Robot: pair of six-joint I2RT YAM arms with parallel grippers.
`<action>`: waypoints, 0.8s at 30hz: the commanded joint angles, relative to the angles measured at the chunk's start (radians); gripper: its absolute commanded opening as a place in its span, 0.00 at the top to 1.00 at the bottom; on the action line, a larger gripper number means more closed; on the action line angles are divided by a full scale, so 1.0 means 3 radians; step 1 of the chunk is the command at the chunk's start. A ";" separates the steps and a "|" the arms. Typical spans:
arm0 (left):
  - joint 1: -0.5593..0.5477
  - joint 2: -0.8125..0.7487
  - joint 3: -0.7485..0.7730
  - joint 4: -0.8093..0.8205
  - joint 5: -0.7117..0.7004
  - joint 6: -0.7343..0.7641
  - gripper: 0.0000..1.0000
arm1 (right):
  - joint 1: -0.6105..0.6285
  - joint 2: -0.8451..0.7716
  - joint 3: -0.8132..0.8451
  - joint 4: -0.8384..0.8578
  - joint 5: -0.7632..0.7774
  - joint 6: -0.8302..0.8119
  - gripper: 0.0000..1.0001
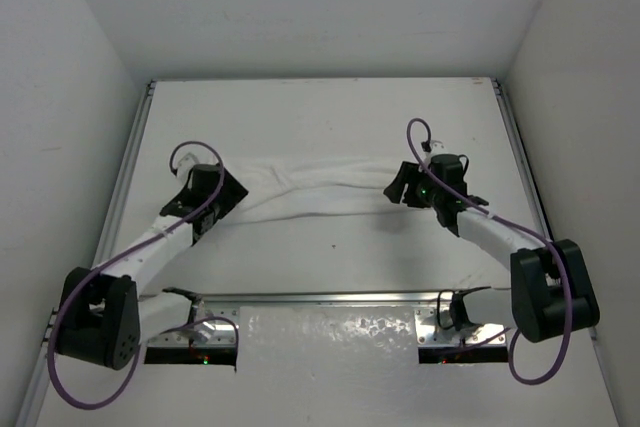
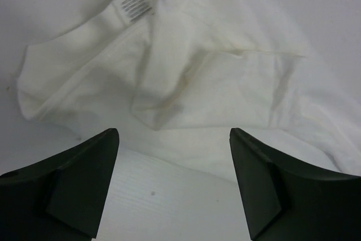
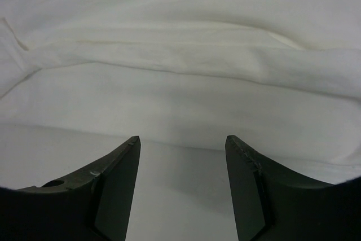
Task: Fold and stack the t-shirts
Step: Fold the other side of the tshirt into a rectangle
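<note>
The white t-shirt lies bunched in a long wrinkled band across the middle of the table, between my two grippers. My left gripper is at its left end, open and empty. In the left wrist view the collar with its label lies ahead of the open gripper, which is over bare table at the cloth's near edge. My right gripper is at the shirt's right end, open and empty. In the right wrist view the folded fabric fills the frame just beyond the open gripper.
The white table is walled by white panels at the back and both sides. Metal rails run along the left and right edges. A metal bar and shiny plate sit at the near edge between the arm bases.
</note>
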 commanded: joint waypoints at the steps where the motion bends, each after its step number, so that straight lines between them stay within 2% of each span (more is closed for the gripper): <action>1: -0.0088 0.0145 0.0602 0.0304 -0.0027 0.0305 0.20 | 0.0058 -0.0005 0.0155 -0.0041 -0.0124 -0.0023 0.38; 2: -0.0088 0.0334 0.0813 0.0132 -0.0037 0.0341 0.20 | 0.0063 0.0011 0.0150 0.0000 -0.0216 -0.0023 0.38; 3: -0.0088 0.0772 0.1032 0.0014 -0.0067 0.0372 0.20 | 0.0068 0.0036 0.0145 0.0011 -0.0257 -0.0023 0.38; 5: -0.0073 0.1163 0.1519 -0.0160 0.0008 0.0458 0.19 | 0.0068 0.0046 0.0150 0.0021 -0.0349 -0.0043 0.38; 6: -0.0053 0.1478 0.1652 -0.0171 0.0105 0.0595 0.19 | 0.0073 0.0046 0.0150 0.0016 -0.0365 -0.0059 0.38; 7: -0.0047 0.1618 0.1846 -0.0141 0.0400 0.0703 0.21 | 0.0073 0.0036 0.0145 0.0006 -0.0370 -0.0099 0.38; 8: -0.0052 0.1853 0.1944 -0.0201 0.0448 0.0790 0.22 | 0.0078 0.0031 0.0145 -0.0015 -0.0375 -0.0120 0.38; 10: -0.0058 0.2089 0.2133 -0.0248 0.0718 0.0928 0.26 | 0.0078 -0.0005 0.0140 -0.0025 -0.0370 -0.0145 0.38; 15: -0.0068 0.2157 0.2088 -0.0105 0.1062 0.1052 0.36 | 0.0073 -0.0030 0.0145 -0.0025 -0.0391 -0.0156 0.38; 21: -0.0068 0.2249 0.2067 0.0064 0.1359 0.1108 0.40 | 0.0073 -0.0015 0.0135 -0.0020 -0.0376 -0.0166 0.37; 24: -0.0063 0.2289 0.2073 0.0151 0.1512 0.1118 0.56 | 0.0073 -0.0015 0.0130 -0.0035 -0.0360 -0.0176 0.37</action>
